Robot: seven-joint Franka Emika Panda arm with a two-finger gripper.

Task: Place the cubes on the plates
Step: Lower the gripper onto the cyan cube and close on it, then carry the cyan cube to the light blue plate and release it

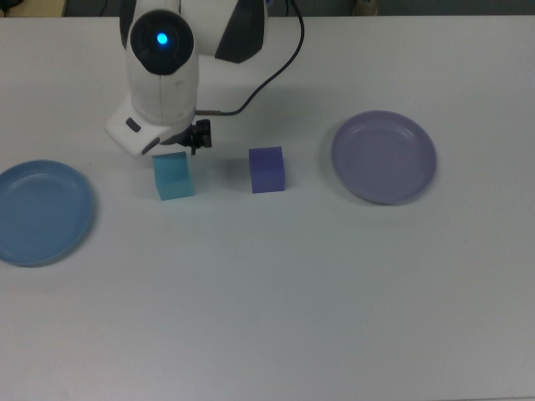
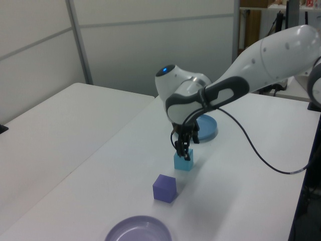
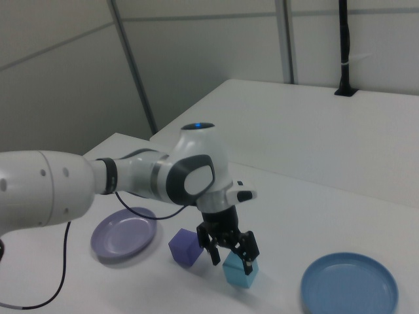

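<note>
The light cyan cube (image 1: 174,179) sits on the white table, with the dark blue-violet cube (image 1: 267,170) to its right in the top view. My gripper (image 3: 231,257) hangs open right over the cyan cube (image 3: 238,273), its fingers spread to either side of the cube's top and not closed on it. In the top view the arm's white wrist covers most of the hand. The blue plate (image 1: 38,213) lies at the top view's far left and the lavender plate (image 1: 384,156) at its right. Both plates hold nothing.
The arm (image 2: 241,75) reaches in from the left view's right and hides part of the blue plate (image 2: 209,128). A black cable (image 2: 271,138) trails from the arm. A second white table (image 2: 55,125) stands at the left view's left across a narrow gap.
</note>
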